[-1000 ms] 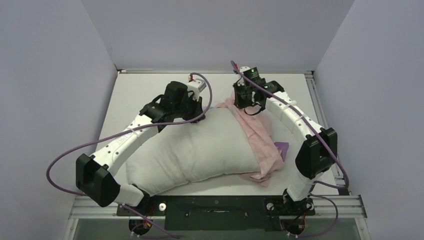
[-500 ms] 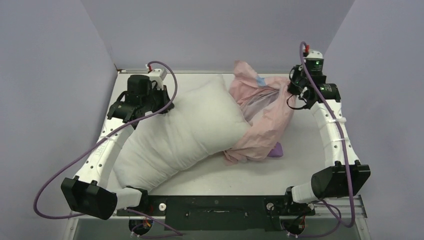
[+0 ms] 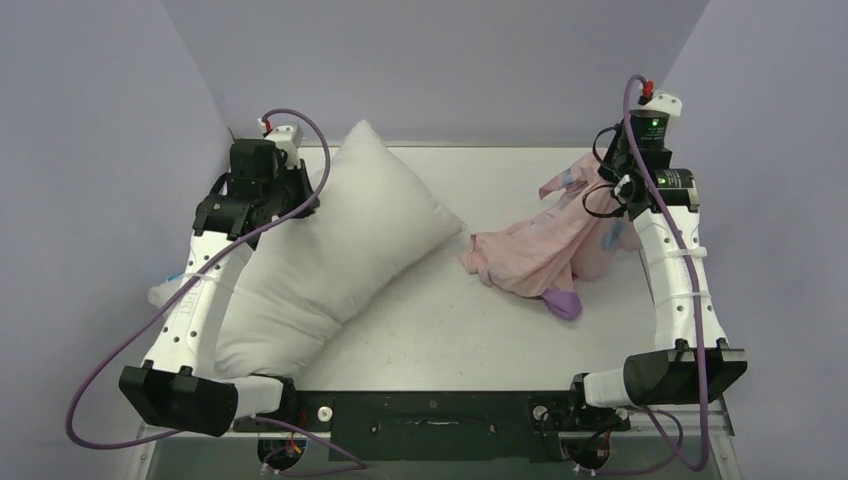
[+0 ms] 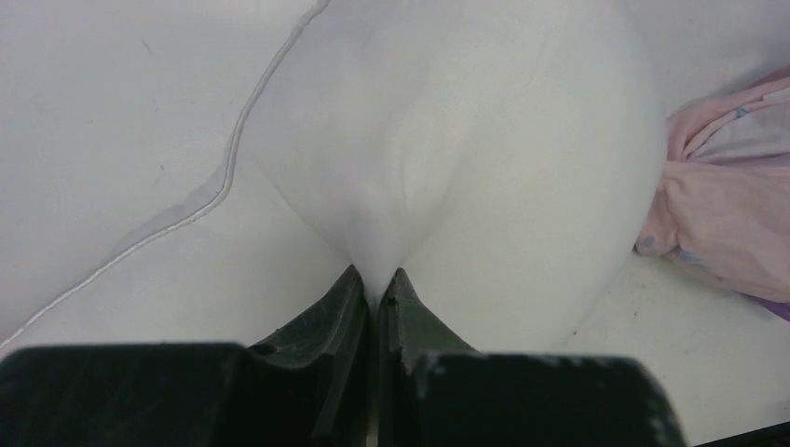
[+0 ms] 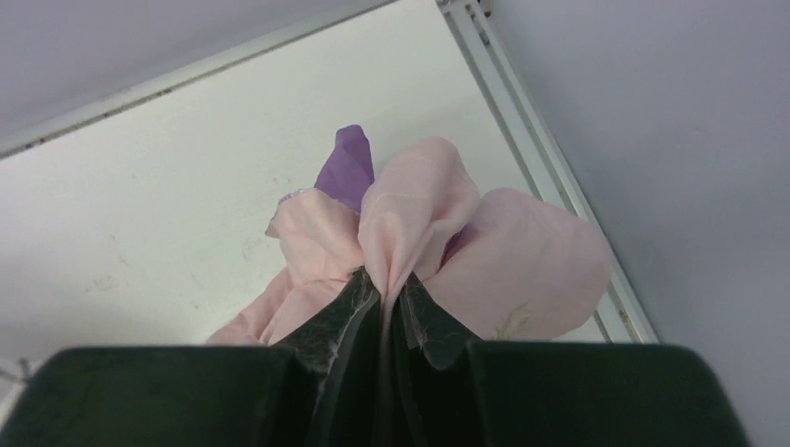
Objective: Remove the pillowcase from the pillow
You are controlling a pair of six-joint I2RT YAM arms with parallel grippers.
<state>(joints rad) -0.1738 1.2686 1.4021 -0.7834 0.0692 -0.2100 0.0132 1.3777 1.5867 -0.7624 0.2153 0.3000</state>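
Gripping a pinch of white fabric, the left gripper has its fingers closed almost together on the pillow. A narrow fold of the cushion is squeezed between them. The pillow lies on the left part of the table and sits slanted. Its far corner is raised toward the back edge, and its near end rests low at the left near side. The pillow is fully out of the pillowcase.

The right gripper is likewise clamped, fingers nearly touching, on a fold of the pillowcase. It holds this fold up near the far right corner of the table. From there the cloth hangs down and spreads leftward onto the tabletop as a crumpled heap. The pale pink inside faces outward over most of the heap. A small purple patch shows at the near edge of the heap, resting on the table.

Pillow and pillowcase are apart. A strip of bare tabletop lies between the pillow's right corner and the left edge of the cloth. In the left wrist view, the pink cloth appears at the right edge, beyond the pillow.
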